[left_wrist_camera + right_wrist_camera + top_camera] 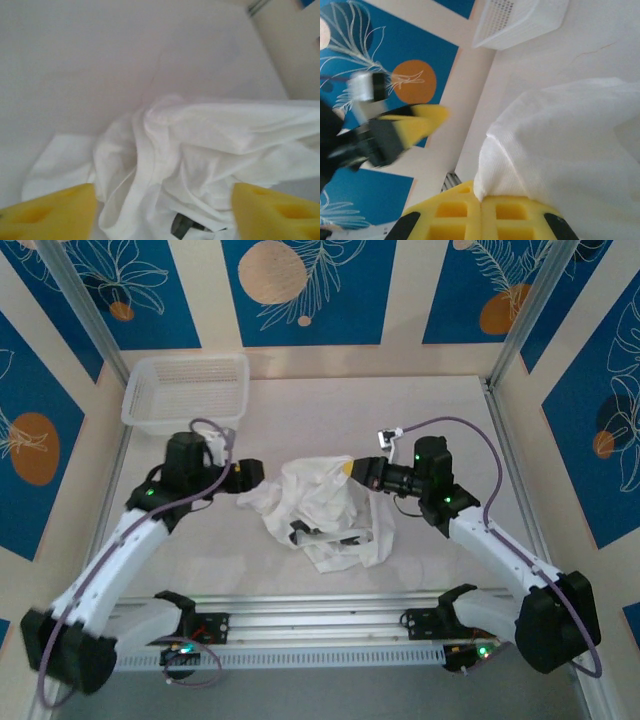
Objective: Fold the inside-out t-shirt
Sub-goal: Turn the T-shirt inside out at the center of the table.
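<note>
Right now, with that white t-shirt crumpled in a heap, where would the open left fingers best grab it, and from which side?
The thin flap lying flat at the t-shirt's left edge, approached low from the left. It sits nearest the left fingers and opposite the fold the right fingers pinch, so pulling apart would probably spread the cloth.

This is a robotics lab test cell. A pale grey bench [300, 410] is boxed in by blue and cream wall panels printed with white leaves and orange discs [300, 285], held in bare aluminium frame posts [88, 328]. Along the lower edge of the top view, a slotted aluminium rail [320, 628] carries the left white and black robot arm [120, 545] and the right white and black robot arm [495, 545]. A purple-grey cable [455, 421] loops over the right one.
</note>
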